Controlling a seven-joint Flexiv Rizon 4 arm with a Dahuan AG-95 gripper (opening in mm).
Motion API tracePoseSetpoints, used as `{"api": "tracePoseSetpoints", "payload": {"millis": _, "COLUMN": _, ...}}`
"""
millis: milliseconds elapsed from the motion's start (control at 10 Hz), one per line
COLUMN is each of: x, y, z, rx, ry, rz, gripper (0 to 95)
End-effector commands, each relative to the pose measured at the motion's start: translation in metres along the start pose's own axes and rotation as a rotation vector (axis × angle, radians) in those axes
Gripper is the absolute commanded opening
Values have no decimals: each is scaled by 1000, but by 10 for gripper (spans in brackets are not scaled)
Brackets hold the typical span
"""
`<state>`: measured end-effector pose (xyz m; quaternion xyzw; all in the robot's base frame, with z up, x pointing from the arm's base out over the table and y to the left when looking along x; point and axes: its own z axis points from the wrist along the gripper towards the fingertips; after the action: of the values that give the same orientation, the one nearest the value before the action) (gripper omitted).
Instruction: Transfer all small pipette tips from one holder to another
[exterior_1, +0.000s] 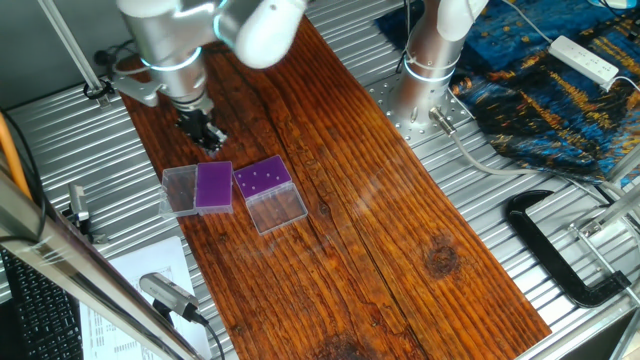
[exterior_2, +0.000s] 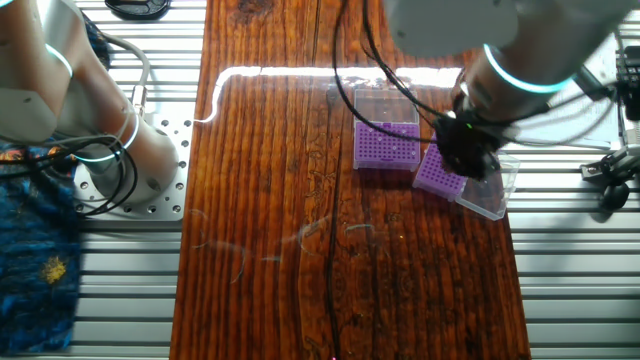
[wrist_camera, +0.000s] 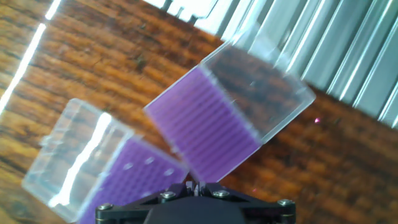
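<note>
Black gripper (wrist_camera: 194, 186) parts fill the near edge of the hand view, the fingertips pressed together over the near corner of the darker purple rack (wrist_camera: 202, 130); whether they pinch a tip I cannot tell. Wooden table (exterior_1: 400, 250) carries both racks, touching at a corner. Left of it, the lighter purple holder (wrist_camera: 127, 180) keeps several small pipette tips (exterior_1: 262, 178), showing as pale dots.

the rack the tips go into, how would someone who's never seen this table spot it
On the wooden board two purple racks sit side by side below the gripper. The target rack is nearer the gripper: darker purple, flatter, with no pale tips showing, unlike the source rack, which has whitish dots on top.
</note>
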<state>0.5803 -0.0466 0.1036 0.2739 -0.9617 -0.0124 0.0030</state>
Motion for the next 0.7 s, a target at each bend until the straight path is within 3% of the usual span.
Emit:
{"api": "tracePoseSetpoints", "payload": {"millis": 100, "x": -2, "y": 2, "z": 7, "rx": -7, "ry": -6, "rz": 6, "gripper": 0}}
{"api": "tracePoseSetpoints", "payload": {"millis": 300, "x": -4, "y": 7, "z": 12, "rx": -14, "ry": -6, "rz": 17, "gripper": 0}}
{"api": "tracePoseSetpoints", "payload": {"millis": 700, "x": 6, "y": 10, "z": 17, "rx": -24, "ry": -7, "rz": 12, "gripper": 0}}
